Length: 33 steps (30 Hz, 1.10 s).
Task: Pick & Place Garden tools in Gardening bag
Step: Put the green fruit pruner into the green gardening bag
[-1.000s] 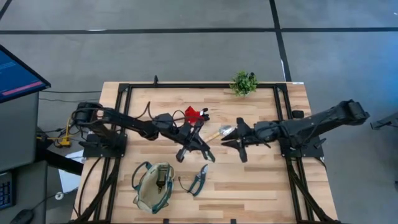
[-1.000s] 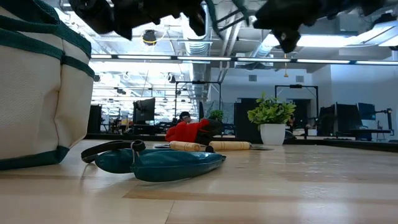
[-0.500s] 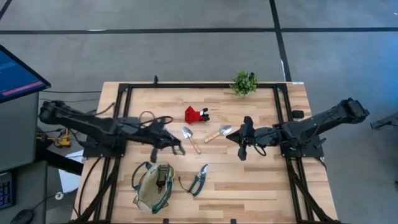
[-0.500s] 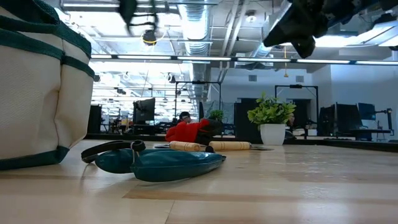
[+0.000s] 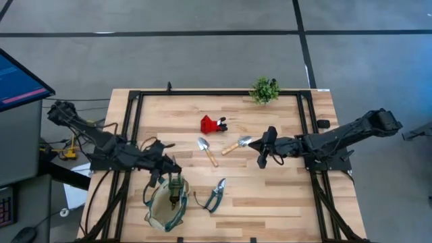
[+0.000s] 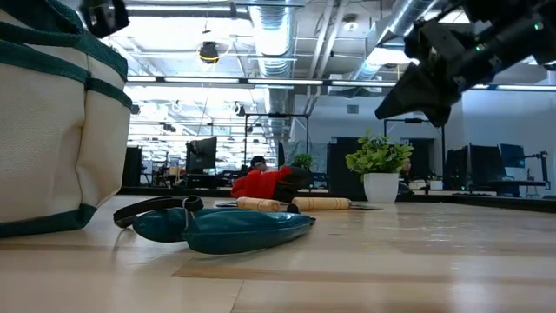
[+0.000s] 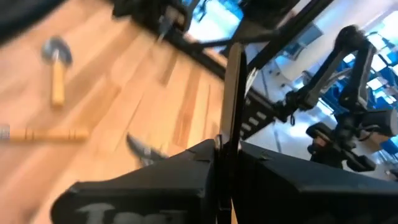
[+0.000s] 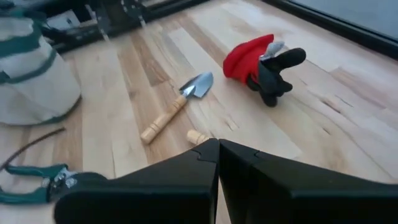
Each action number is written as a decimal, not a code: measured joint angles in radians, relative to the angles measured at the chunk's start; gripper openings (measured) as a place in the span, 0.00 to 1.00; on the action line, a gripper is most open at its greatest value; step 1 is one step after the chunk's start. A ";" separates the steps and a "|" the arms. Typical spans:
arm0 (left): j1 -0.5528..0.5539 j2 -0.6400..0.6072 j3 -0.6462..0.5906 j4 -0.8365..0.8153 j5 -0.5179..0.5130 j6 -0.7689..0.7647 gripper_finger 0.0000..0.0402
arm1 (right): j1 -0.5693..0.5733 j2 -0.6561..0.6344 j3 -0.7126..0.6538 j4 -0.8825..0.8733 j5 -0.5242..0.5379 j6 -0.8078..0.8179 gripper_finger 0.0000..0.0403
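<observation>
The tan gardening bag (image 5: 159, 213) (image 6: 52, 130) stands near the table's front left, with a dark tool inside (image 5: 175, 196). Two wooden-handled trowels (image 5: 206, 151) (image 5: 236, 144) lie mid-table, and the red-and-black tool (image 5: 212, 125) (image 8: 261, 59) lies beyond them. The green-handled shears (image 5: 214, 196) (image 6: 217, 228) lie to the right of the bag. My left gripper (image 5: 164, 177) (image 7: 219, 146) hovers over the bag's far rim, fingers shut. A thin dark bar (image 7: 233, 87) shows past its tips; I cannot tell what it is. My right gripper (image 5: 260, 156) (image 8: 217, 146) is shut and empty, above the table just right of the right trowel.
A small potted plant (image 5: 264, 89) (image 6: 380, 165) stands at the far edge. A black frame (image 5: 202, 94) runs around the tabletop. There is bare wood between the shears and the table's right side (image 5: 270, 196).
My left gripper has gone quickly from above the trowels at mid-table toward the left and near edges, and now hangs over the bag. The left trowel, which the arm covered, shows again. My right gripper has turned and come lower beside the right trowel. No tool has moved.
</observation>
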<state>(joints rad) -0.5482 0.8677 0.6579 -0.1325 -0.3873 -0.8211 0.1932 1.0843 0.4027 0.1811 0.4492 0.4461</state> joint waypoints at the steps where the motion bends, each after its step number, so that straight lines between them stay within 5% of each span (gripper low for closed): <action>1: -0.013 0.000 0.000 -0.009 -0.003 -0.029 0.01 | 0.000 0.000 -0.016 0.029 0.000 0.000 0.00; 14: -0.156 0.039 0.000 -0.199 -0.022 -0.300 0.01 | 0.000 0.000 -0.071 0.174 -0.003 0.000 0.00; 33: -0.216 0.259 0.001 -0.163 0.002 -0.481 0.01 | 0.002 0.000 -0.071 0.202 -0.004 0.000 0.00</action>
<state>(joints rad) -0.7642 1.1272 0.6586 -0.2959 -0.3851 -1.3021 0.1951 1.0843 0.3321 0.3832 0.4456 0.4461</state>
